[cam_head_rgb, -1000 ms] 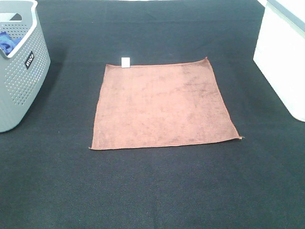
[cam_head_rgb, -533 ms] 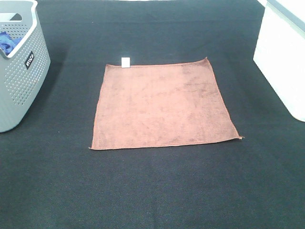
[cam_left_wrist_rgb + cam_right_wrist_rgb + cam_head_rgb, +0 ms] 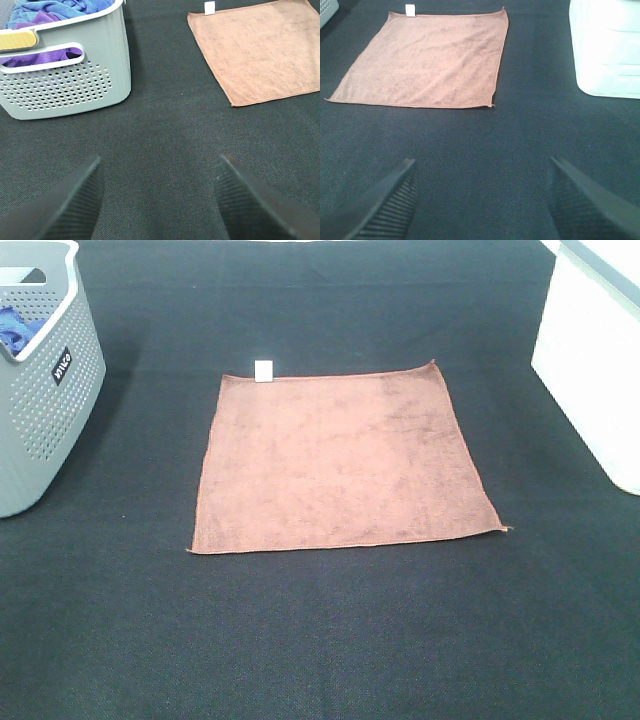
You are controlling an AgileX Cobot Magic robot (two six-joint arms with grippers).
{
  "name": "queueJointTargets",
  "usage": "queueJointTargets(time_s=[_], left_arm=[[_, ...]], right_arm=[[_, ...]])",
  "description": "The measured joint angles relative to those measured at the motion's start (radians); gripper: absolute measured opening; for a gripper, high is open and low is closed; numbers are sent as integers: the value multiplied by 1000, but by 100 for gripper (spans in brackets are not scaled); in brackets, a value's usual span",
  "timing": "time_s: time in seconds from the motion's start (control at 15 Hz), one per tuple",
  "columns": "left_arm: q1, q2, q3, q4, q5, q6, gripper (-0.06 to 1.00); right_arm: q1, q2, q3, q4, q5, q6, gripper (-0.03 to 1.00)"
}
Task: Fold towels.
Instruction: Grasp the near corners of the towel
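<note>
The terracotta-brown towel point(image 3: 345, 457) lies flat and fully spread, in one layer, in the middle of the black table cover point(image 3: 320, 640). Its edges look almost straight, and the near right corner ends in a small point. A small white tag point(image 3: 264, 369) sticks out from the far edge, near the far left corner. No fold is visible in the towel.

The left gripper point(image 3: 158, 161) hangs over the bare table cover with its two dark, ribbed fingers set wide apart, and nothing is between them. It touches neither the towel nor the basket. From the left wrist view the towel is well apart from it, to the far side.

The right gripper point(image 3: 482, 162) is in the same posture: the fingers are spread wide, with only the table cover between them. The near edge of the towel lies well ahead of it.

At the left side of the table stands a grey perforated basket point(image 3: 45, 410). Inside it there is a blue cloth point(image 3: 60, 7) and a purple cloth point(image 3: 45, 55). At the right side stands a white plastic container point(image 3: 595, 370). Both are apart from the towel.
</note>
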State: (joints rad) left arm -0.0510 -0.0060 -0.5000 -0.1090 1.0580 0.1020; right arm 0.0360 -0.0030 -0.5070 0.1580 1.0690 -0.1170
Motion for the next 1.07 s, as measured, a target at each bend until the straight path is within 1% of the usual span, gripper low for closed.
queueJointTargets(time_s=[0.67,0.73,0.8,0.87,0.93,1.07], left_arm=[[0,0,-4,0,-5,0,62],[0,3,-12,-7,-41,0,62],[0,21,-14,-28,-105,0,62],[0,21,-14,-28,-105,0,62],[0,81,-8,-71,-214,0,62],[0,205,10,-135,-349,0,62]], right_arm=[[0,1,0,0,-3,0,68],[0,13,-7,3,-26,1,68],[0,36,-16,9,-69,1,68],[0,36,-16,9,-69,1,68],[0,99,-25,16,-142,1,68],[0,221,-27,22,-223,1,68]])
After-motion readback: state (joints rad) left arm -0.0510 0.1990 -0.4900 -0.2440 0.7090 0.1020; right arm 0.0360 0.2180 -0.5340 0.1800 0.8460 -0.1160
